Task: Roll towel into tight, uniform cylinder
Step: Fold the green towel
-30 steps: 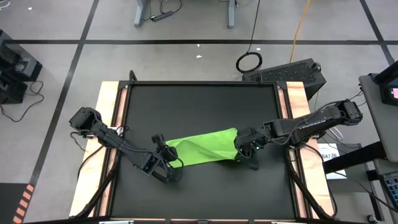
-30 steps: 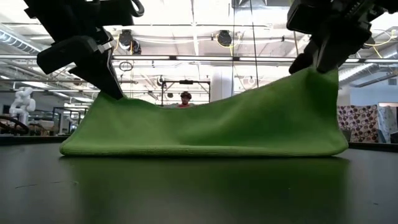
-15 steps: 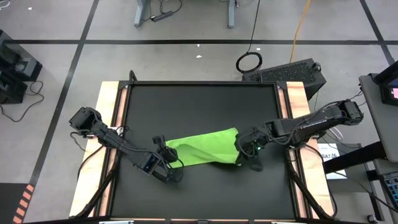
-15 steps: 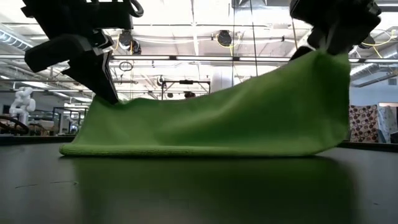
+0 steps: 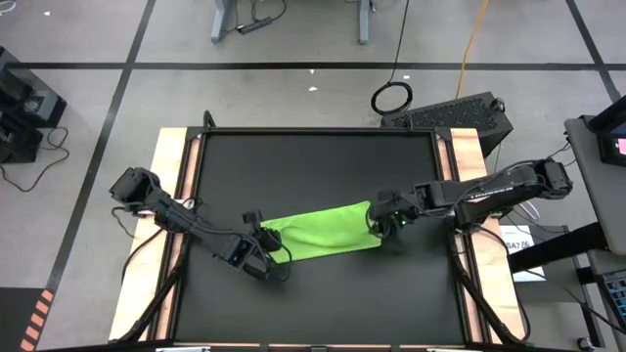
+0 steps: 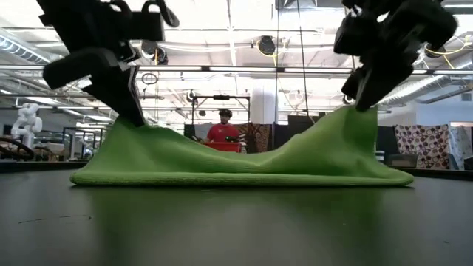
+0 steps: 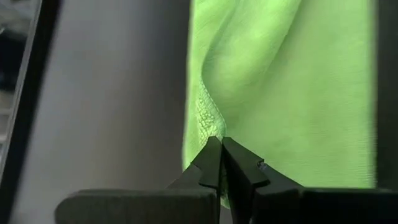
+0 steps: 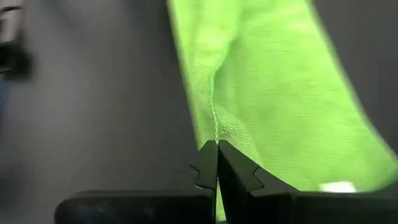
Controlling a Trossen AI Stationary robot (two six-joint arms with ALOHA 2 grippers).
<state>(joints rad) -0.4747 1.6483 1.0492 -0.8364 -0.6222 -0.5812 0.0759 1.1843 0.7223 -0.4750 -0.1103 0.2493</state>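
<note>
The lime-green towel (image 5: 321, 232) lies across the middle of the black mat (image 5: 313, 166). Its long near edge (image 6: 236, 178) rests on the mat, and both upper end corners are lifted, so the top edge sags in the middle. My left gripper (image 5: 266, 239) is shut on the towel's left end, and shows in the low view at the left peak (image 6: 137, 118). At the right end my right gripper (image 5: 378, 223) is shut on the other peak (image 6: 361, 108). My left gripper pinches the towel's raised edge at its left end (image 7: 210, 129) between its two fingertips, slanting down from the left. One layer or several, I cannot tell. That corner is lifted; the cloth slopes down from it to the mat. My right gripper pinches the towel's raised edge at its right end (image 8: 217, 133) between its fingertips, slanting down from the right. How many layers it has does not show. The corner stands lifted, and the cloth below it spreads down to the mat.
Wooden strips (image 5: 174, 196) border the mat left and right. A dark case (image 5: 460, 113) and a cable coil (image 5: 391, 97) lie on the floor beyond the far right corner. A person in red (image 6: 222, 133) sits in the room behind.
My right gripper first rose a little, then went toward the far edge and slightly left with the towel's right corner. The towel's top edge, drawn fairly straight before, now sags low in the middle. The near edge stayed on the mat. My left gripper kept its hold.
</note>
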